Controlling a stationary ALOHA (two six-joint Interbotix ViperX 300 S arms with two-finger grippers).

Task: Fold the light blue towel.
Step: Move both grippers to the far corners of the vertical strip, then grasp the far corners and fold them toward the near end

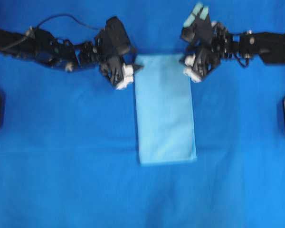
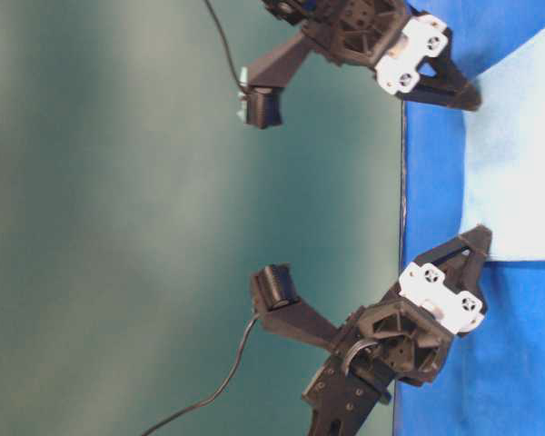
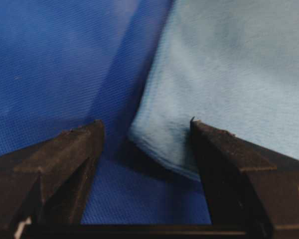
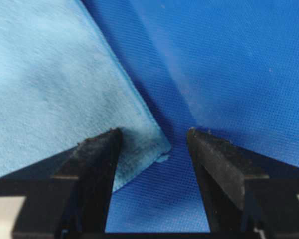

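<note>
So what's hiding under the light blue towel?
The light blue towel lies flat on the big darker blue cloth, which shows all around it. The towel is folded into a long strip, so its lower layer is covered. Anything else beneath can't be seen.

Blue cloth (image 1: 61, 190) under even light

It covers the whole table, smooth with faint creases. In the table-level view a plain dull green wall (image 2: 118, 227) stands behind the table's edge; shadows are soft.

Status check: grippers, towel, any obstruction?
Left gripper open, astride one far towel corner. Right gripper open at the other corner. Light blue towel flat, a long narrow rectangle. Nothing in the way.
</note>
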